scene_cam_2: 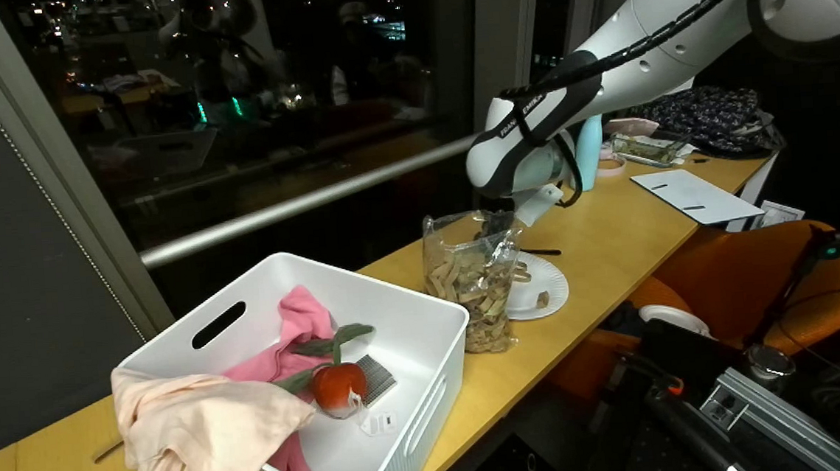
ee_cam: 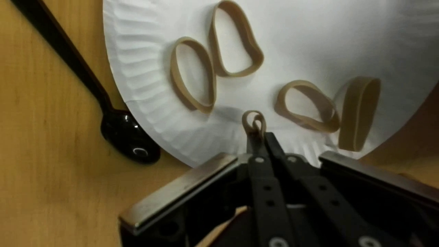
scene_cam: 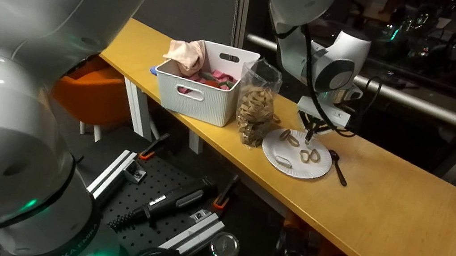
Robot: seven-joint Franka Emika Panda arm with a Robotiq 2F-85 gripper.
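My gripper (ee_cam: 261, 139) is shut on a small tan rubber band (ee_cam: 253, 120), whose pinched loop sticks out past the fingertips. In an exterior view the gripper (scene_cam: 308, 141) points down just above a white paper plate (scene_cam: 312, 170). The plate also shows in the wrist view (ee_cam: 308, 44), with several loose tan bands on it. Two bands (ee_cam: 195, 73) lie upper left of the fingertips and two (ee_cam: 308, 106) to their right. A clear bag of tan bands (scene_cam: 257, 105) stands beside the plate; in an exterior view this bag (scene_cam_2: 471, 283) hides the fingertips and part of the plate.
A black spoon (ee_cam: 128, 137) lies by the plate's edge. A white bin (scene_cam_2: 425, 302) holding cloths and a red plush item (scene_cam_2: 339, 385) stands beyond the bag. A light blue bottle (scene_cam_2: 589, 153) and a whiteboard (scene_cam_2: 698, 197) are farther along the table. A window rail (scene_cam: 421, 105) runs behind.
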